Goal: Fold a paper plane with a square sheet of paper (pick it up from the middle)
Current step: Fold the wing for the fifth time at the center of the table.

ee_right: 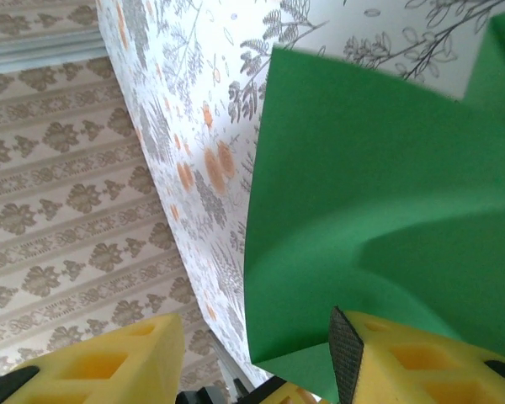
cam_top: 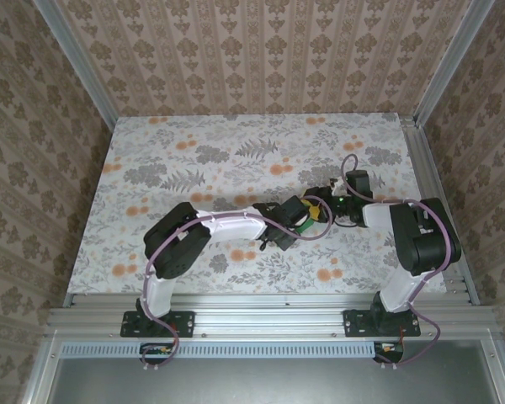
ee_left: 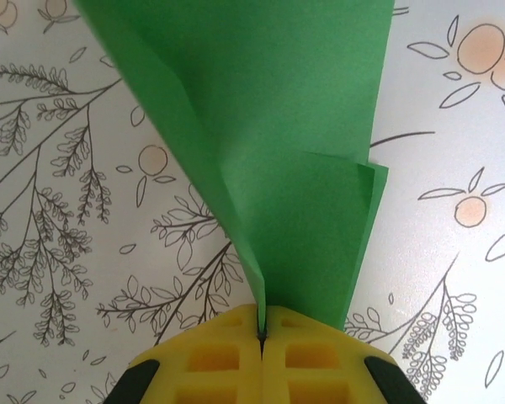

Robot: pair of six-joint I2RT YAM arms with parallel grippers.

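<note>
Left gripper (ee_left: 261, 335) is clamped on the narrow end of the folded green paper (ee_left: 278, 126). The paper's long axis runs straight away from the fingers, above the table (ee_left: 50, 210). Right gripper (ee_right: 248, 341) gapes half-wide at the paper's edge, perhaps touching it.

**Matt green paper, yellow plastic fingers, printed tabletop**

The green paper (ee_left: 303, 109) is thin, smooth and matt, plain in colour, with crisp creases and one soft bend. The left fingers (ee_left: 215, 362) look like matt yellow moulded plastic with square recesses. The right fingers (ee_right: 109, 362) are the same, and one carries a rough black pad (ee_right: 345, 353). The tabletop (ee_left: 59, 210) is a smooth floral print with a faint sheen. The walls (cam_top: 261, 50) have a matt patterned covering. The frame rails (cam_top: 269, 313) are dull silvery metal. The left arm (cam_top: 231, 225) has smooth black and white plastic shells and a glossy purple cable (cam_top: 148, 268).
</note>
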